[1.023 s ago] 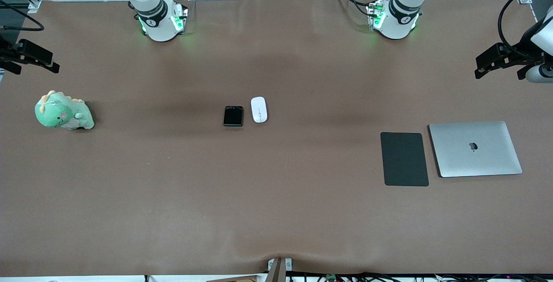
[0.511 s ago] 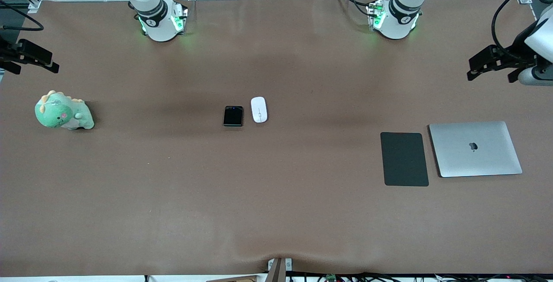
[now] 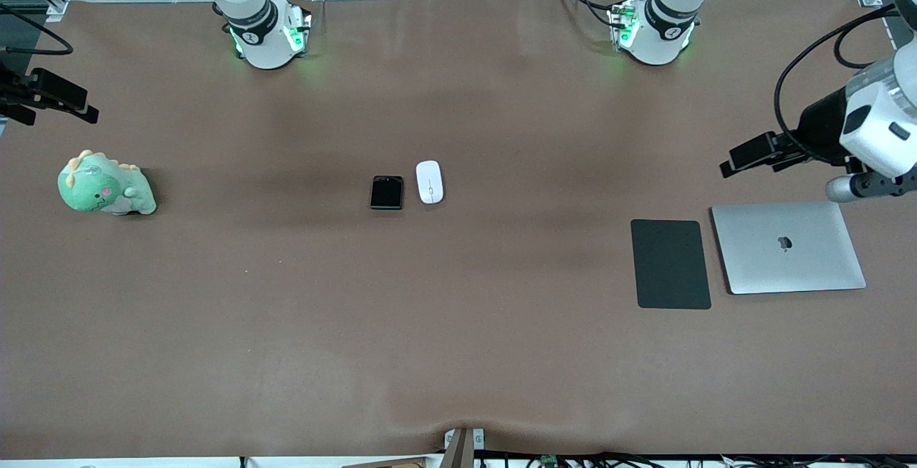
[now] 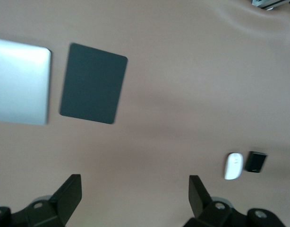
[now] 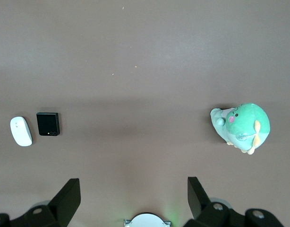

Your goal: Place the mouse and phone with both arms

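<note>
The white oval mouse lies in the middle of the brown table, and the small black phone lies beside it toward the right arm's end. Both show in the left wrist view, mouse and phone, and in the right wrist view, mouse and phone. My left gripper is open and empty in the air over the table at the left arm's end, by the laptop; its jaws stand wide apart. My right gripper is open and empty, over the right arm's end, above the plush.
A green plush dinosaur sits at the right arm's end and shows in the right wrist view. A matte black pad and a closed silver laptop lie side by side at the left arm's end.
My left gripper has swung in from the table's end toward the middle and now hangs by the laptop. The right arm, mouse and phone have not moved.
</note>
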You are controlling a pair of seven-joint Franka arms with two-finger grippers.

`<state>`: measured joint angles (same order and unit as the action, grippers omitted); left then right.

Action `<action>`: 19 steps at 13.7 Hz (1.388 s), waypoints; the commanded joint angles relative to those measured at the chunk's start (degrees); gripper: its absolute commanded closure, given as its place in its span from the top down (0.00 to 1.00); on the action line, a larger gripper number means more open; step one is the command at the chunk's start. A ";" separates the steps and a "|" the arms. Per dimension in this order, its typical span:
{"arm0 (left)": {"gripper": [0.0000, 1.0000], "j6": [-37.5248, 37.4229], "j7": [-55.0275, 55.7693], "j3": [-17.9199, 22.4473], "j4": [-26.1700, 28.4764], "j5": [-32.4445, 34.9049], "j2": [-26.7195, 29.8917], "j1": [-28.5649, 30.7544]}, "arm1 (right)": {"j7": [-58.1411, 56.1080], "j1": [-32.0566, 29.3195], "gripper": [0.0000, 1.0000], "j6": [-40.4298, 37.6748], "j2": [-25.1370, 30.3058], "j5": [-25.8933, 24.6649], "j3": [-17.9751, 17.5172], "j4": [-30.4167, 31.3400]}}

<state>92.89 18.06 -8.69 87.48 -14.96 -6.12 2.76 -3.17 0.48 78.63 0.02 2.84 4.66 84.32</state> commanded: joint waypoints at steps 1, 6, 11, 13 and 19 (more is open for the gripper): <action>1.00 3.24 6.87 -0.10 -0.47 -4.80 -1.18 -0.21 | -0.43 -0.04 1.00 -0.59 -0.37 0.41 0.27 -1.00; 1.00 6.06 17.86 -0.10 -0.38 -4.99 -2.41 -3.81 | -0.25 -0.21 1.00 -0.50 -0.46 0.41 0.35 -0.91; 1.00 7.74 27.53 -0.28 -0.38 -4.46 -2.85 -8.29 | -0.43 -0.30 1.00 -0.50 -0.72 0.32 0.35 -0.91; 1.00 8.96 32.54 -0.28 -0.38 -4.38 -3.20 -10.49 | -0.43 -0.30 1.00 -0.50 -0.98 0.32 0.35 -0.91; 1.00 20.19 49.49 -0.19 -0.38 -2.28 -7.67 -22.52 | -0.43 -0.39 1.00 -0.58 -1.42 0.32 0.35 -0.82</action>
<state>108.61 62.49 -9.10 87.57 -18.92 -11.15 -16.29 -3.17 0.45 78.63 -0.62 2.87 5.01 84.33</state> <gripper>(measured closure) 0.000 0.000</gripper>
